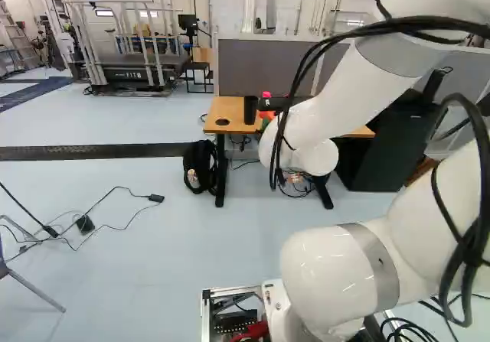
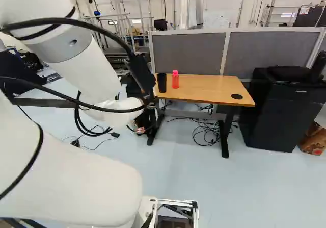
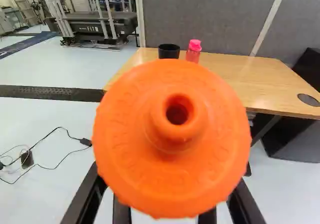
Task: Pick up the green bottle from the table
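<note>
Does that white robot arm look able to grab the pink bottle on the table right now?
Probably not: its fingers seem to be holding an orange-capped bottle, so they would likely have to release that first. The pink bottle itself stands upright beside a black cup.

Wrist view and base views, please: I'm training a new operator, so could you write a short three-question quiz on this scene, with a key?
1. Multiple choice: what looms closest ahead of the wrist camera?
A) a flat blue lid
B) a round orange plastic cap with a nozzle
C) a square grey box
2. True or false: in the right base view, the pink-capped red bottle stands on the wooden table, just right of the black cylindrical cup.
3. Short answer: is the green bottle under that cap standing on the table or held in the gripper?

Key: 1 B; 2 true; 3 held in the gripper
</note>
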Robot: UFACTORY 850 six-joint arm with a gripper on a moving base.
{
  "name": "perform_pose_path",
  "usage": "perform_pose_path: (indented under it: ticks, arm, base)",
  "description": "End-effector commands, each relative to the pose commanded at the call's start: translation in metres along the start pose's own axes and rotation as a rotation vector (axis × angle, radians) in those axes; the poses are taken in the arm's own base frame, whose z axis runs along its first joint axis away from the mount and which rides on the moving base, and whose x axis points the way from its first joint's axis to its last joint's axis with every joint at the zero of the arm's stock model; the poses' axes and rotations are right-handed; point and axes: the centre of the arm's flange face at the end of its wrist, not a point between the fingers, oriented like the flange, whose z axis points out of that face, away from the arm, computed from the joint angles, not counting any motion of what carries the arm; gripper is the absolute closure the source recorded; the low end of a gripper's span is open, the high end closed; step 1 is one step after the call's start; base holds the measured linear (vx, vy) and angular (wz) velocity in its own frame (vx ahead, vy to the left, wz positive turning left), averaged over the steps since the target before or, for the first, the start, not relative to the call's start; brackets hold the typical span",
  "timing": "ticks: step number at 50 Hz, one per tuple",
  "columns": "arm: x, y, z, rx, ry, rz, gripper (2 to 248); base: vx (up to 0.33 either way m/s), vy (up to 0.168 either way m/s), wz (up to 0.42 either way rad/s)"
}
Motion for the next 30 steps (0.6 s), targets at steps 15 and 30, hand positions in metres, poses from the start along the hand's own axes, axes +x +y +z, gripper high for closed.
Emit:
perform_pose_path:
  ticks: [15,30]
  arm:
    - [-0.018,0.002,-0.008,-0.006,0.02,0.002,129]
    - [-0.029,0.003,-0.013,-0.011,0.033,0.004,129]
  base:
    - [0.0,0.0,0.0]
    - [0.0,0.0,0.0]
